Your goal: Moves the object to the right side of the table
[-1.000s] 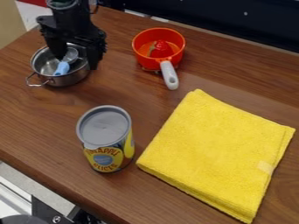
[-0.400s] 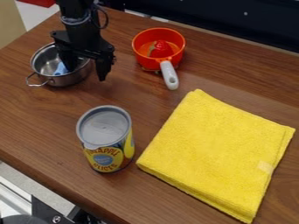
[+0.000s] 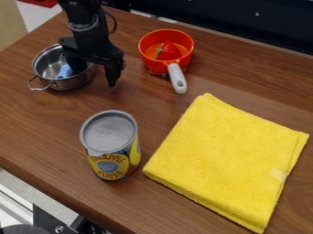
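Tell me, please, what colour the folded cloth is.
The folded cloth is plain yellow, seen best in the camera view.

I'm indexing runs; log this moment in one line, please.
black gripper: open, at silver metal pot | blue-handled utensil: in pot | orange plastic saucepan: right of pot | folded yellow cloth: flat | object to move: unclear

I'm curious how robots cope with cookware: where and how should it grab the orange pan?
I'd pinch the pale handle of the orange pan across its width, coming from above. The handle is slim and juts out toward the camera, while the round body is much wider.
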`<state>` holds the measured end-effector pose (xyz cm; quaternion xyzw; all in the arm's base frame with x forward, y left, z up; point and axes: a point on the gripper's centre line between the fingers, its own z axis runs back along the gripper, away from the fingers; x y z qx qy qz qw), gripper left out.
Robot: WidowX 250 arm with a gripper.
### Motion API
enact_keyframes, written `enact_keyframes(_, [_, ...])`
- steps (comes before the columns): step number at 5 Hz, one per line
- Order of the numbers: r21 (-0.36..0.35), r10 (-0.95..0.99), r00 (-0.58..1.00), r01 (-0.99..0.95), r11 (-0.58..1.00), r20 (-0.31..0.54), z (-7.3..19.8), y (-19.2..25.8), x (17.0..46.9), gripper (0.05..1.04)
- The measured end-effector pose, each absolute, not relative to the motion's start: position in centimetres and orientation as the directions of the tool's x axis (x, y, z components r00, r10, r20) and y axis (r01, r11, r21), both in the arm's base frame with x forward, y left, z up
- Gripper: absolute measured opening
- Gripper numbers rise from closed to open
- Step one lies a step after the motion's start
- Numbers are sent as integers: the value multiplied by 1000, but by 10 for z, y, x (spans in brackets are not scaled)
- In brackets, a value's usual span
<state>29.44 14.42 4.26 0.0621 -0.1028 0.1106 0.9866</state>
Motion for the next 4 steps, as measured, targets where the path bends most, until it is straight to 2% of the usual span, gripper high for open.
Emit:
enact_keyframes(2, [122, 230, 948, -260, 958, 219, 39, 149, 296, 969])
enact_keyframes(3, [125, 237, 947, -267, 956, 216, 38, 149, 298, 714])
enact_keyframes(4, [201, 205, 959, -244, 949, 197, 37, 152, 303, 425])
